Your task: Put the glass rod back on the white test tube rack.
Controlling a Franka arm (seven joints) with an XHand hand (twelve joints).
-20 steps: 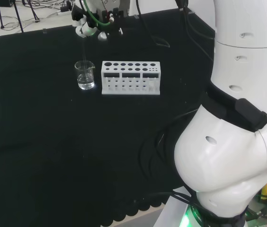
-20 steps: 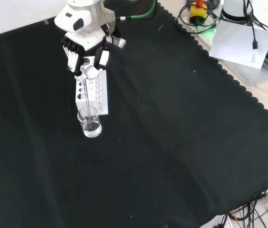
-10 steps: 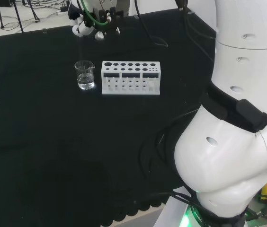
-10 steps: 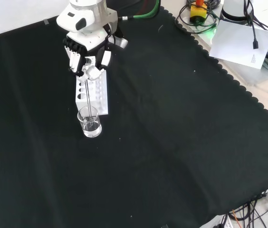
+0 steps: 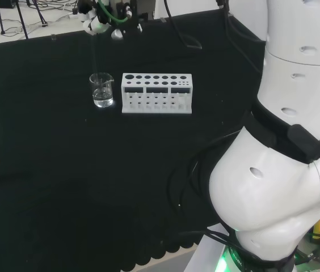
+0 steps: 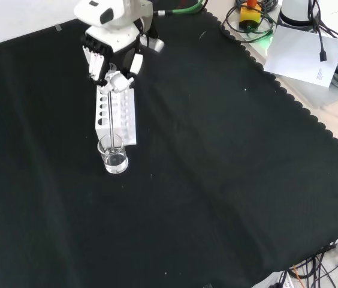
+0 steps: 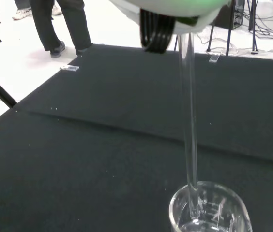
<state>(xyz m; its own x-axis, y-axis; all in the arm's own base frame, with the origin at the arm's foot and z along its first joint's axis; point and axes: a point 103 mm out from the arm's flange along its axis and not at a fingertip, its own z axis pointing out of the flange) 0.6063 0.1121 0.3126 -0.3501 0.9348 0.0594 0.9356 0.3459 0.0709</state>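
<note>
My hand [image 6: 112, 57] is curled round the top of a clear glass rod [image 6: 111, 117], which hangs straight down from it. In the wrist view the glass rod [image 7: 189, 125] ends just inside the mouth of a small glass beaker [image 7: 209, 210] with some water in it. The beaker [image 6: 113, 155] stands at the near end of the white test tube rack [image 6: 116, 114] in the front view. In the head view the hand [image 5: 95, 20] is high above the beaker [image 5: 102, 89], which stands left of the rack [image 5: 157, 93].
Black cloth [image 6: 229, 180] covers the bench around the rack and beaker. Beyond the cloth's scalloped edge in the front view lie cables and a sheet of paper [image 6: 304, 54]. The arm's big white links [image 5: 285, 170] stand at the right of the head view.
The hand has risen with the rod. The rod's lower end has come up from deep in the beaker to just inside its mouth.
</note>
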